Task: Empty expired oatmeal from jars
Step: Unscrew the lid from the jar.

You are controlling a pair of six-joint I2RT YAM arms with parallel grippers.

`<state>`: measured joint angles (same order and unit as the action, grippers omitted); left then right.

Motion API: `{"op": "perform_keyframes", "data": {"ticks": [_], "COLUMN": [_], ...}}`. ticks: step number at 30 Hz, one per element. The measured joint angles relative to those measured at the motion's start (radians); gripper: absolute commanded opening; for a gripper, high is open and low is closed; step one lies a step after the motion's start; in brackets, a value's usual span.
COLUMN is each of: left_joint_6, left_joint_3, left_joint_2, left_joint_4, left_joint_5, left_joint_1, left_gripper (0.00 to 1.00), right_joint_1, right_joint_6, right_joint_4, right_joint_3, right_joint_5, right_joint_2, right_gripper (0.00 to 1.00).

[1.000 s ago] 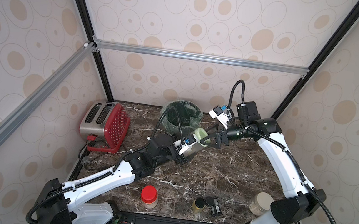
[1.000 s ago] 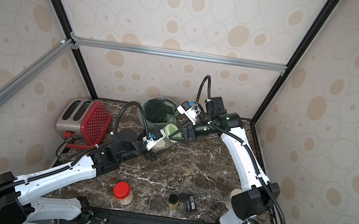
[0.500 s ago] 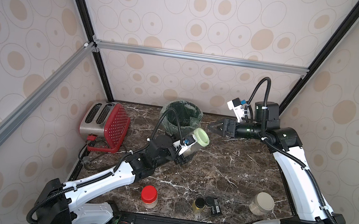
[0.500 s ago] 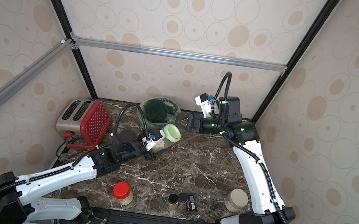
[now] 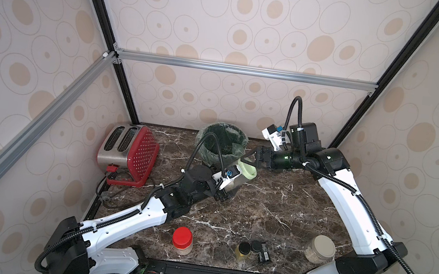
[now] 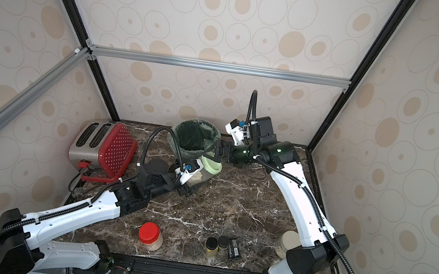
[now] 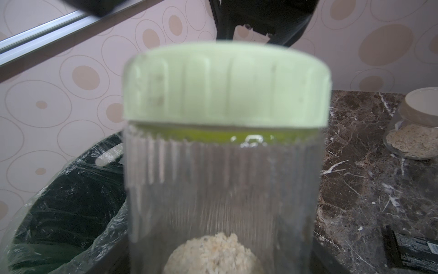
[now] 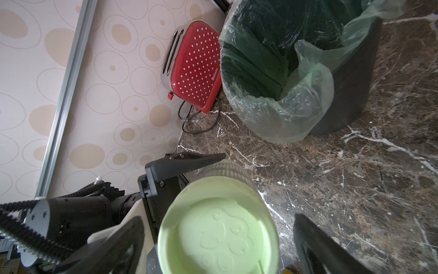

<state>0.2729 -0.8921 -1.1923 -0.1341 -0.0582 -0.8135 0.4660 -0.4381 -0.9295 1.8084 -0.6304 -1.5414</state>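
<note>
My left gripper (image 5: 228, 187) is shut on the clear body of the green-lidded jar (image 5: 247, 170), held tilted just in front of the bin. The lid (image 7: 225, 83) is on, and a small heap of pale oatmeal (image 7: 213, 253) lies at the jar's low end. My right gripper (image 8: 218, 223) is open, with one finger on each side of the green lid (image 8: 218, 232) and a gap on both sides. The red-lidded jar (image 5: 182, 240) and the beige-lidded jar (image 5: 319, 248) stand near the front edge, both holding oatmeal.
A black bin (image 5: 221, 144) lined with a green bag stands at the back, just behind the held jar. A red toaster (image 5: 129, 151) sits back left with its cord trailing forward. Two small dark-capped bottles (image 5: 243, 250) and a black packet (image 5: 264, 256) lie front centre.
The right gripper pulled back to the right from the lid, then returned to it with its jaws wide open around the lid. The left gripper kept the jar in place.
</note>
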Motion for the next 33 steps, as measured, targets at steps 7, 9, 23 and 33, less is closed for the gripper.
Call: {"op": "perform_keyframes", "data": {"ticks": [7,9,23,33], "left_joint_6": [0.005,0.005,0.009,-0.027], "left_joint_3": [0.0,0.0,-0.011,-0.029], "left_joint_2": [-0.005,-0.006,0.0,0.047], "left_joint_4": [0.0,0.0,-0.002,0.005], "left_joint_5": [0.0,0.0,0.01,-0.069], "left_joint_1": [0.0,0.0,0.003,0.014], "left_gripper": [0.0,0.0,0.0,0.0], "right_joint_1": [0.015,0.021,0.013,0.001], "right_joint_6": [0.01,0.018,0.196,0.722], "right_joint_4": [-0.025,-0.033,-0.087,-0.258], "right_joint_3": [0.01,0.009,0.09,0.291], "right_joint_5": [0.002,0.0,-0.069,-0.209], "right_joint_2": [-0.014,-0.021,-0.073,-0.156], "right_gripper": [0.96,0.91,0.59,0.73]}}
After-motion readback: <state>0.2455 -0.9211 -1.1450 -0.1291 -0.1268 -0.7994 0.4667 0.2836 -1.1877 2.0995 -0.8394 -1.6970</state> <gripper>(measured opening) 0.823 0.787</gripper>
